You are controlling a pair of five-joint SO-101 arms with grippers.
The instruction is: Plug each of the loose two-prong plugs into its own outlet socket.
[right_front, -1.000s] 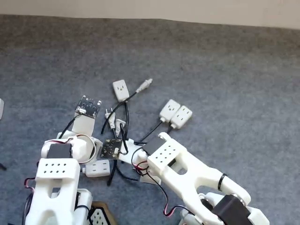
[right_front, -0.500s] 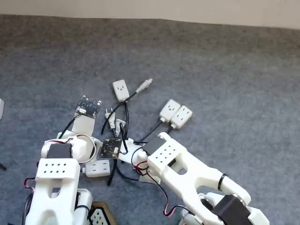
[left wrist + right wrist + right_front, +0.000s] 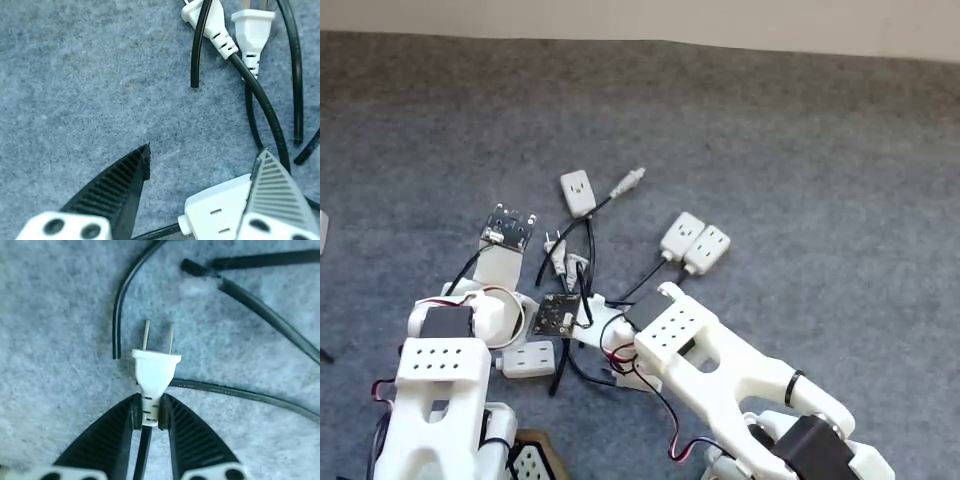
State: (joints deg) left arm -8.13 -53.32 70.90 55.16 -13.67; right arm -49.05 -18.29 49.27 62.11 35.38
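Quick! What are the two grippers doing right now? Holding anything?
Left gripper: open, holding nothing; a white outlet socket lies between its fingers.
Right gripper: shut on a white two-prong plug.

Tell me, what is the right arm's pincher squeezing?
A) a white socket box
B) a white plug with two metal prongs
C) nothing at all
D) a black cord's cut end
B: in the right wrist view, the right gripper is shut on the neck of the white plug, and the plug's two metal prongs point away from the fingers over the grey carpet.
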